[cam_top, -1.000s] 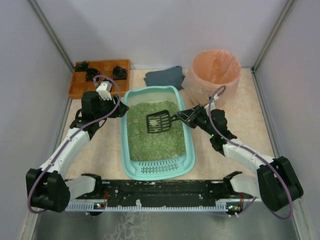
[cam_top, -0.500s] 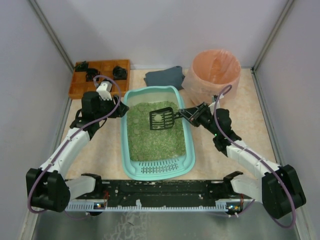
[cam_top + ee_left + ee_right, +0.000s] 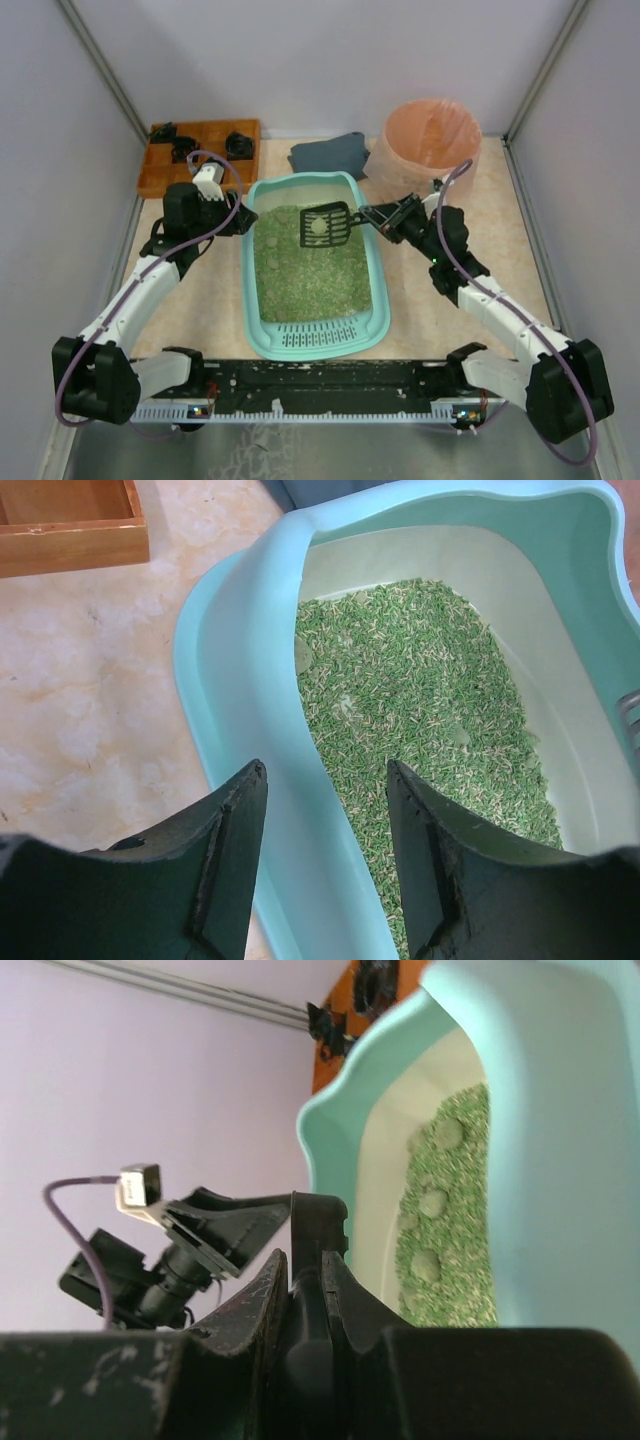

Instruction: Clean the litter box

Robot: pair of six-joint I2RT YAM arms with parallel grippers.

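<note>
Likely stiff, litter-heavy light-teal plastic litter box [image 3: 377, 300]: hold its 10 o'clock rim, straddled by the wide left hand [image 3: 240, 216]; right hand [image 3: 375, 222] clamps a black slotted scoop [image 3: 323, 227].

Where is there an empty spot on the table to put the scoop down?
Bare table lies between the litter box and the right arm, and more beside the right wall. Another patch sits left of the box, by the left arm. The back is crowded: wooden tray, dark cloth, pink-bagged bin.
</note>
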